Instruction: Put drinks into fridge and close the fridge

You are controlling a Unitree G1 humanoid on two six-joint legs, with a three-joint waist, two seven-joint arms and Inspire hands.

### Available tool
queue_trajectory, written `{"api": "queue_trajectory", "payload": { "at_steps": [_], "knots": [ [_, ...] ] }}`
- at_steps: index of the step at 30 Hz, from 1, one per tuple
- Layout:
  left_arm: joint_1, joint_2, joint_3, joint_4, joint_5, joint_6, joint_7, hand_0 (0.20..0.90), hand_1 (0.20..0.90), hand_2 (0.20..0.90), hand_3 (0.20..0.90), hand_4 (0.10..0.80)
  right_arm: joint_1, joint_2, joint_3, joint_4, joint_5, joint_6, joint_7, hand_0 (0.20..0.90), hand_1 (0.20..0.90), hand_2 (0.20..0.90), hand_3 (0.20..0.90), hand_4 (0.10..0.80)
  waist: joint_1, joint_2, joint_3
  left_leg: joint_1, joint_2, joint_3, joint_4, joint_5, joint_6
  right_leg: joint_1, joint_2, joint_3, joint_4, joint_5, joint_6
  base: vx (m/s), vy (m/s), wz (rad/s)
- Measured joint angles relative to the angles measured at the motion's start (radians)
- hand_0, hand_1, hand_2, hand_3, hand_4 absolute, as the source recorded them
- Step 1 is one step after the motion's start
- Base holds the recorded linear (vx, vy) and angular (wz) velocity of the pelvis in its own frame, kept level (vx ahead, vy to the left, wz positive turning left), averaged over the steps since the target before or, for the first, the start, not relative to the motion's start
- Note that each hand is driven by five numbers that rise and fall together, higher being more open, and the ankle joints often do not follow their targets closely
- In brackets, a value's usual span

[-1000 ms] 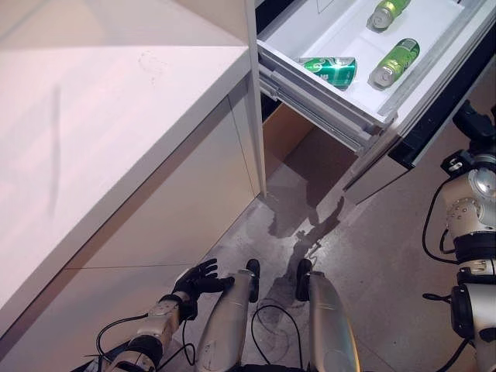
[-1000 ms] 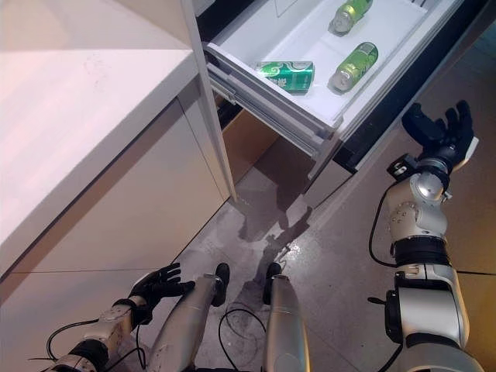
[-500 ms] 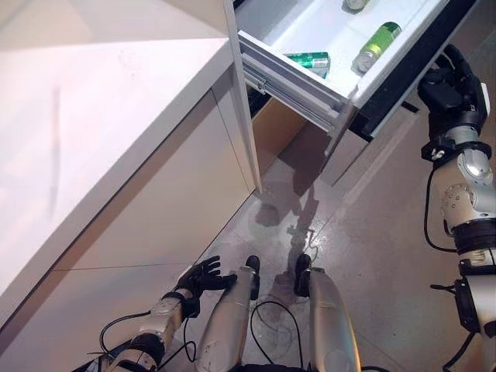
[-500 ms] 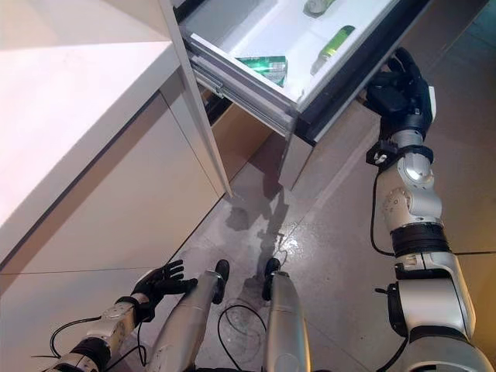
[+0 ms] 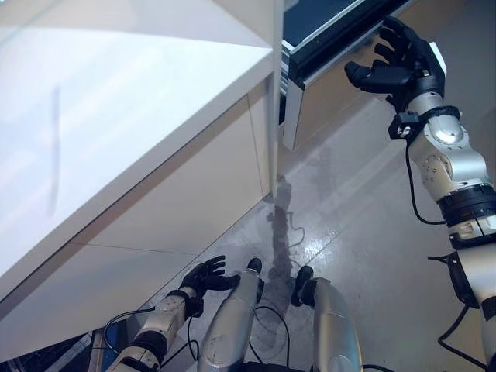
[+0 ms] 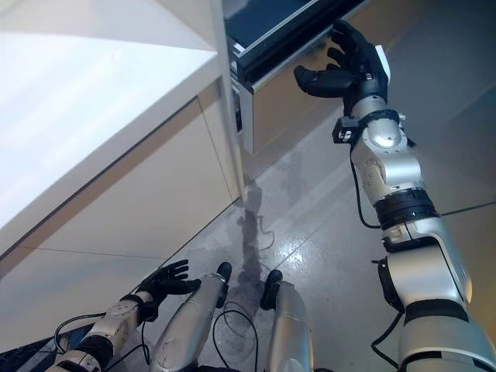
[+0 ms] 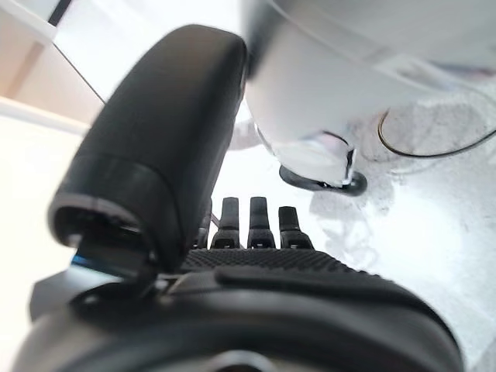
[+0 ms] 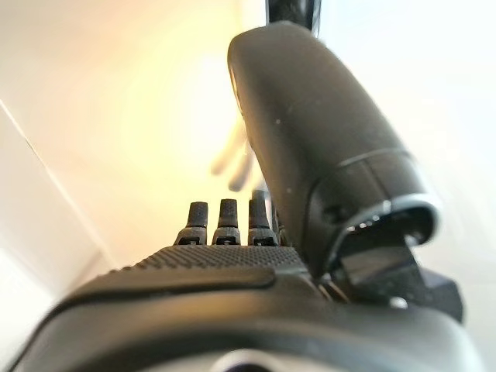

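Note:
The fridge drawer (image 5: 306, 85) is pushed in almost flush beside the white counter, its dark top edge (image 6: 287, 35) still showing; the drinks inside are hidden. My right hand (image 5: 399, 66) is open, fingers straight, raised against the drawer's front near its upper edge; it also shows in the right eye view (image 6: 349, 66) and the right wrist view (image 8: 232, 225). My left hand (image 5: 203, 275) hangs low near the floor, open and empty, and shows in the left wrist view (image 7: 248, 225).
The white counter (image 5: 116, 132) and its cabinet front (image 5: 178, 209) run along the left. Grey floor (image 5: 364, 225) lies open to the right of the drawer.
My right hand has pushed the drawer in from wide open to almost shut, and the green cans are now hidden. The camera view has shifted. The left hand has stayed low.

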Motion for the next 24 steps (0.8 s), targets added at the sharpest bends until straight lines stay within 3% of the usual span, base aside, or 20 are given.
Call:
{"api": "queue_trajectory", "payload": {
  "at_steps": [6,16,21,24],
  "knots": [
    [0.03,0.039,-0.055,0.003,0.041,0.032,0.001,0.9,0.9,0.9,0.9,0.8,-0.096,0.031,0.058,0.007,-0.051,-0.001,-0.004,0.9,0.9,0.9,0.9,0.8,0.036,0.004,0.0,0.006,-0.002,-0.005,-0.012,0.003,-0.002,0.01,-0.007,-0.01,-0.004,-0.009,0.001,0.013,-0.019,0.09],
    [0.047,0.04,-0.064,0.024,0.039,0.034,-0.002,0.9,0.9,0.9,0.9,0.8,-0.096,0.029,0.061,0.052,-0.079,-0.007,-0.098,0.9,0.9,0.9,0.9,0.8,0.02,0.002,-0.001,0.096,0.01,0.01,-0.113,0.027,0.021,0.105,-0.001,-0.004,-0.119,0.03,0.023,0.014,-0.009,-0.02],
    [0.063,0.04,-0.042,0.029,0.029,0.043,-0.003,0.9,0.9,0.9,0.9,0.8,-0.007,0.028,-0.025,-0.022,-0.119,-0.015,-0.153,0.9,0.9,0.9,0.9,0.8,-0.009,-0.015,-0.009,0.202,0.027,0.028,-0.245,0.065,0.032,0.209,0.017,0.005,-0.259,0.079,0.047,0.064,0.001,-0.1],
    [0.087,0.038,0.016,0.044,0.027,0.048,-0.003,0.9,0.9,0.9,0.9,0.8,0.123,0.028,-0.095,-0.122,-0.125,-0.014,-0.155,0.9,0.9,0.9,0.9,0.8,-0.031,-0.053,-0.033,0.272,0.037,0.055,-0.325,0.082,0.04,0.262,0.028,0.027,-0.333,0.104,0.065,0.066,-0.015,-0.28]
  ]
}}
